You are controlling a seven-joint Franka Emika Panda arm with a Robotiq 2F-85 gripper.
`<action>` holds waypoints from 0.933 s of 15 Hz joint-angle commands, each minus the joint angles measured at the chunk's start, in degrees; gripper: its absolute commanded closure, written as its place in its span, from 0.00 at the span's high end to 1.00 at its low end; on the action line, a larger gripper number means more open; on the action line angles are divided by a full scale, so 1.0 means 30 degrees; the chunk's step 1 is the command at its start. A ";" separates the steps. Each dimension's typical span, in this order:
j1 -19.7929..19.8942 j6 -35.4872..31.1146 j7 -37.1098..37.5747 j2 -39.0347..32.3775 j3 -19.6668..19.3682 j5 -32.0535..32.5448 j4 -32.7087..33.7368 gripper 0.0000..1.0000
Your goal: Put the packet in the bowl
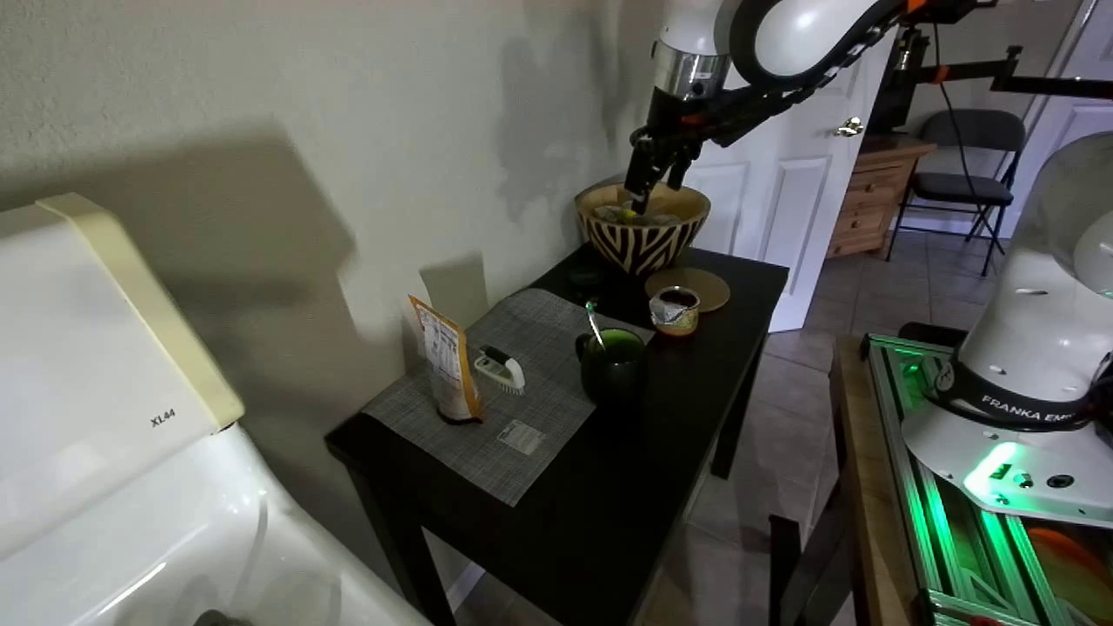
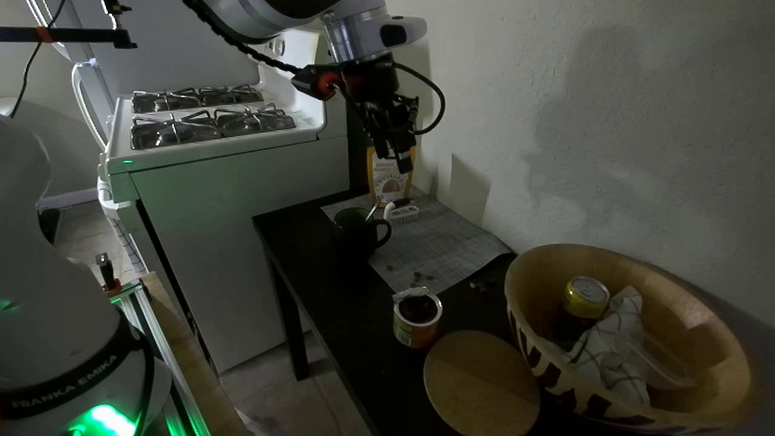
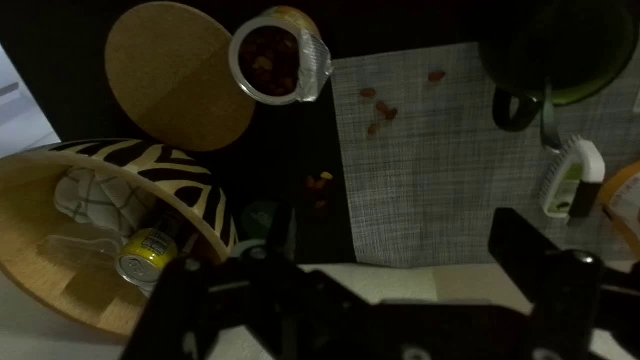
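Observation:
The packet, a tan-orange pouch with white panels, stands upright on the grey placemat in both exterior views. Only its edge shows at the right of the wrist view. The bowl, wide with dark zigzag stripes outside, stands at the opposite table end. It holds a yellow-topped can, a checked cloth and a clear plastic piece. My gripper is open and empty above the table, apart from the packet; it also shows in the other views.
A dark mug with a spoon, a white brush, an opened can and a round wooden board stand or lie on the table. Small nuts lie scattered. A wall runs along the table's back; a stove is beyond.

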State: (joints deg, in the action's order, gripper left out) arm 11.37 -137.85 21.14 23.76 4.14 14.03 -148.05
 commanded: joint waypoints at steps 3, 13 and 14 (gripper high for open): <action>-0.0559 -0.3167 0.6342 -0.3061 0.2265 -0.0917 0.2066 1.00; -0.3788 -0.3573 1.1734 -1.1567 0.1454 0.2989 0.9635 1.00; -0.4520 -0.3580 1.2445 -1.2082 0.0962 0.3424 1.0087 1.00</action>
State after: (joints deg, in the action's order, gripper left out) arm 3.50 -149.54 51.99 -6.24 11.01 20.53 -124.06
